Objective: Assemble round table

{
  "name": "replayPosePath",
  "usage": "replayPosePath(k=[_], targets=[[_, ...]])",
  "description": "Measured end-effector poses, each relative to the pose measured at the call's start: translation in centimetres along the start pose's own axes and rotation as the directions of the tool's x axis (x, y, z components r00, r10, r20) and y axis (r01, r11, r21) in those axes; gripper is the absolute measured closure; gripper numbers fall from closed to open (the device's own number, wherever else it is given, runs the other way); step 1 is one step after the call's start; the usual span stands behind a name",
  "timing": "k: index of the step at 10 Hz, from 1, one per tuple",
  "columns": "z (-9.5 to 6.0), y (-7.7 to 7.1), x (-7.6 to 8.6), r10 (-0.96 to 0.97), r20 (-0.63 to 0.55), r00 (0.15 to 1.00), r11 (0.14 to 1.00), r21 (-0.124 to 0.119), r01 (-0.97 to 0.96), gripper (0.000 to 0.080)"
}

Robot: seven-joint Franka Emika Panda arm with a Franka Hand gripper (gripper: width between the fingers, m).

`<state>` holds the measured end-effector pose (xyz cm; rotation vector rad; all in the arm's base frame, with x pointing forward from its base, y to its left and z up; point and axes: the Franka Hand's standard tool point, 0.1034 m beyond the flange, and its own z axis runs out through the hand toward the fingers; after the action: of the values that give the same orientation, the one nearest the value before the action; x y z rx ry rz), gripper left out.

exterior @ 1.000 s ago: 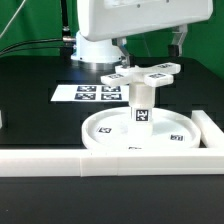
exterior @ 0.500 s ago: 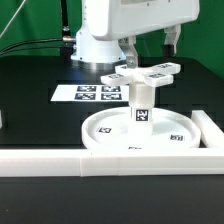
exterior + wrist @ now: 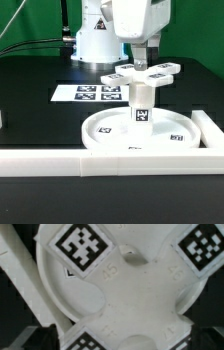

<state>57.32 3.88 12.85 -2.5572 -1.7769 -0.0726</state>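
The large round disc [image 3: 100, 140] lies flat on the black table. The short cylinder leg [image 3: 141, 105] stands upright at its middle, and the cross-shaped base [image 3: 140, 73] sits on top of the leg. My gripper [image 3: 144, 58] hangs just above the base, fingers pointing down. In the wrist view the tagged base [image 3: 130, 297] fills the picture. My gripper [image 3: 122, 339] has its dark fingers spread wide, one on each side of the base, so it looks open. I cannot tell whether the fingers touch the base.
The marker board [image 3: 85, 93] lies behind the disc at the exterior view's left. A long white border bar [image 3: 100, 163] runs along the front, and another [image 3: 212, 128] along the exterior view's right. The robot's base [image 3: 95, 45] stands at the back.
The gripper has turned while staying over the cross-shaped base. The table parts have not moved.
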Motion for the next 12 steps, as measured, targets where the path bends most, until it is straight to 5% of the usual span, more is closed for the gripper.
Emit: replayPosePath(k=[12], targets=[[2.0,-1.5,-1.2,-0.029,0.024,0.999,0.999,0.036,0.028,0.0151]])
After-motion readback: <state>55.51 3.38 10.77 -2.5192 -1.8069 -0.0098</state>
